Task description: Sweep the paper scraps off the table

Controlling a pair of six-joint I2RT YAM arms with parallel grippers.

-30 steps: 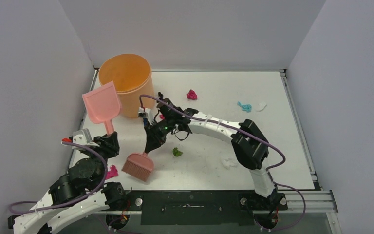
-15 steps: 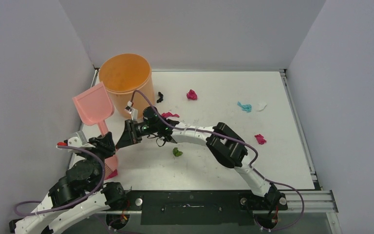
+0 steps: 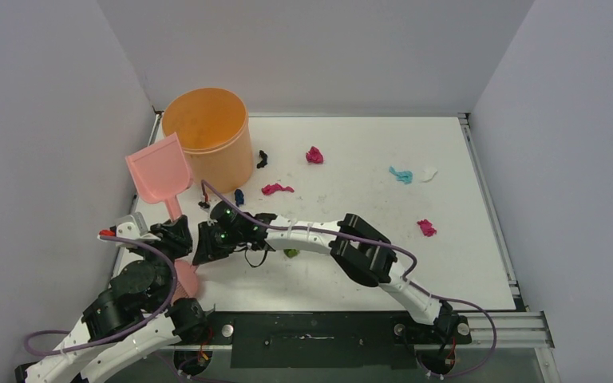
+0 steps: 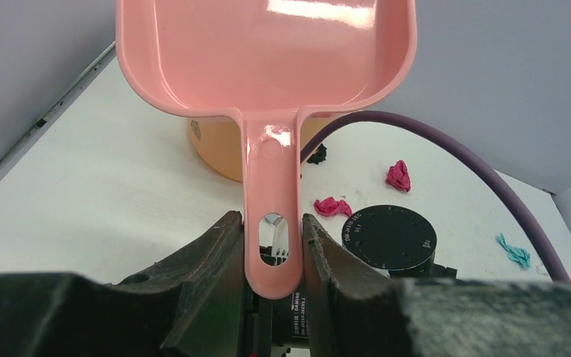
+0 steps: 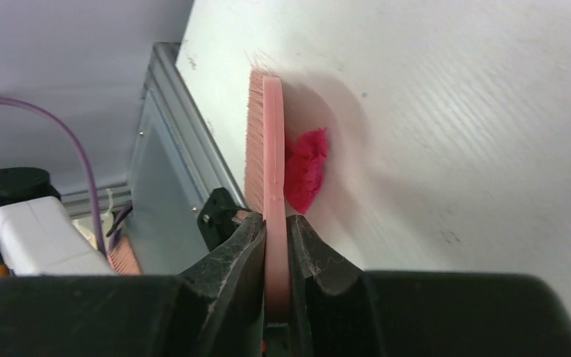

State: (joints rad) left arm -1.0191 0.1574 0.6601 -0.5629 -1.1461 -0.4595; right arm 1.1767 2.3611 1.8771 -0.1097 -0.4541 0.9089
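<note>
R claw (image 5: 275, 223) grips pink hand brush (image 5: 273, 149), L claw (image 4: 271, 245) pink plastic dustpan (image 4: 268, 59), raised: magenta paper scrap (image 5: 306, 169) may skid off bench (image 5: 453, 111) near-left corner.

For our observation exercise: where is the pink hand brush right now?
Right wrist view: the pink brush sits clamped in the right claw by the table's near-left corner, a magenta scrap right beside it.

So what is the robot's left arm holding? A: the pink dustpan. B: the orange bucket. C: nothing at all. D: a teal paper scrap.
A: the left end effector is shut on the handle of the pink dustpan, while the right end effector grips the pink brush.
</note>
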